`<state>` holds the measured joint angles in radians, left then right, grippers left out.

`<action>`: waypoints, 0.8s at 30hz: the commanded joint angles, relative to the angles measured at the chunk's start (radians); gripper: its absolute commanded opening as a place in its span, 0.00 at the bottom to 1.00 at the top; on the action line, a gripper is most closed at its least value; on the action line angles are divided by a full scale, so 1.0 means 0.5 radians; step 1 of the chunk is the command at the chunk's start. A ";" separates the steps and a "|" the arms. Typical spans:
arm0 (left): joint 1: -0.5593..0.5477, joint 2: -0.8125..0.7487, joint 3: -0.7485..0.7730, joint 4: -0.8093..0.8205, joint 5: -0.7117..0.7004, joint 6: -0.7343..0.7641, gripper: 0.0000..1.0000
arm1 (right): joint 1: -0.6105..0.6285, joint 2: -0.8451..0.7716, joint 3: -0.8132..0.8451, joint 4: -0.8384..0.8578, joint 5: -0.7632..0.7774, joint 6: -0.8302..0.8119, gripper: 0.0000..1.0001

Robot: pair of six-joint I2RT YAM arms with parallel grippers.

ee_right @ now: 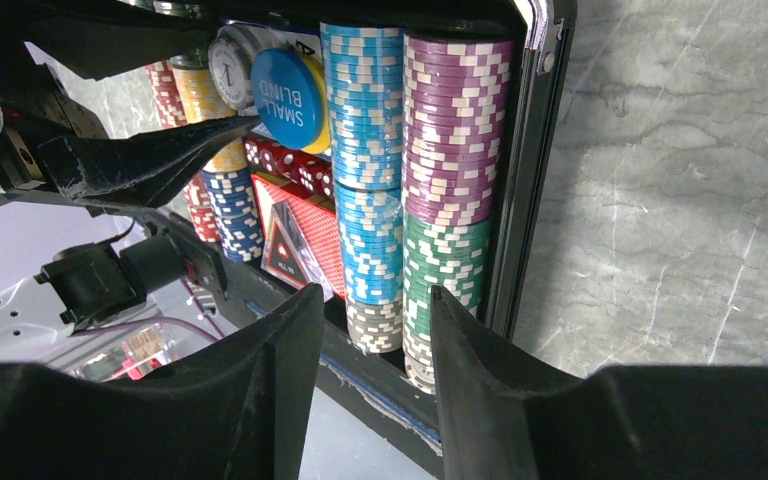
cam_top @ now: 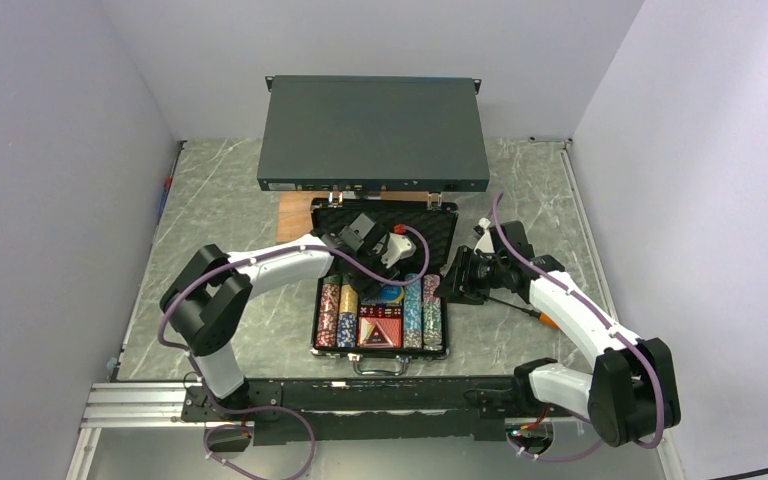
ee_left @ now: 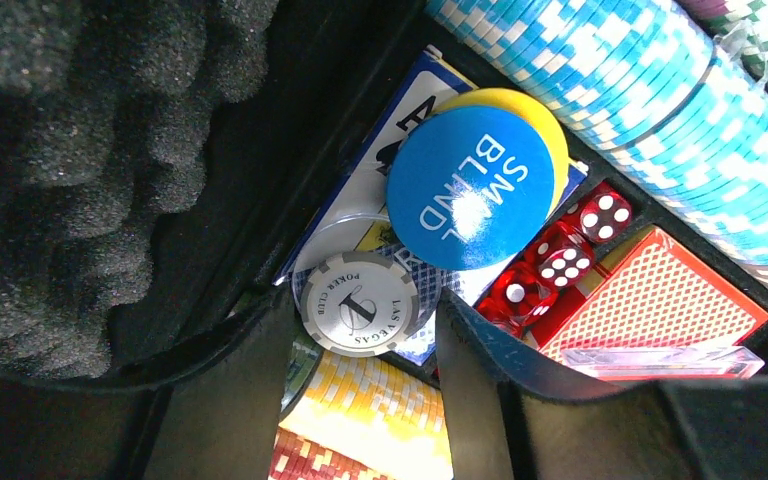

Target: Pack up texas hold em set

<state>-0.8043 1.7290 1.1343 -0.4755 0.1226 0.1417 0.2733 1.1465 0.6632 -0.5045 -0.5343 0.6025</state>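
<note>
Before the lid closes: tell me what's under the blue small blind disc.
A yellow disc sits directly beneath the blue disc, both lying on a card deck. The deck's middle, and anything else below, is covered.

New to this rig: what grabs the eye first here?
The open black case at table centre, packed with bright chip rows. The left tool hovers, open, over a blue SMALL BLIND disc and a white chip. A large grey box sits behind.

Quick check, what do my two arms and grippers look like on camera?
Both match: left arm and right arm have white links, bulky black joints and looping purple cables. The left gripper and right gripper have matte black fingers.
</note>
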 commanded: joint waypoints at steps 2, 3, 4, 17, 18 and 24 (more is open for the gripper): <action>-0.017 0.011 0.068 -0.012 -0.083 -0.002 0.52 | -0.012 0.001 -0.002 0.085 -0.051 0.010 0.45; -0.018 0.003 0.071 -0.010 -0.081 -0.005 0.49 | -0.011 0.002 0.000 0.084 -0.052 0.010 0.45; -0.021 -0.005 0.077 -0.011 -0.081 -0.009 0.47 | -0.009 0.003 0.001 0.084 -0.053 0.010 0.45; -0.048 -0.103 0.152 -0.090 -0.067 -0.016 0.23 | -0.012 0.005 -0.031 0.107 -0.064 0.017 0.45; -0.048 -0.116 0.153 -0.092 -0.061 -0.020 0.23 | -0.010 0.002 -0.032 0.107 -0.064 0.018 0.45; -0.055 -0.230 0.143 -0.096 -0.008 -0.075 0.23 | -0.010 -0.020 -0.036 0.108 -0.053 0.022 0.45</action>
<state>-0.8246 1.7004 1.1767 -0.5209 0.0898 0.1333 0.2714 1.1465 0.6449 -0.4839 -0.5518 0.6064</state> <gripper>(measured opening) 0.404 0.454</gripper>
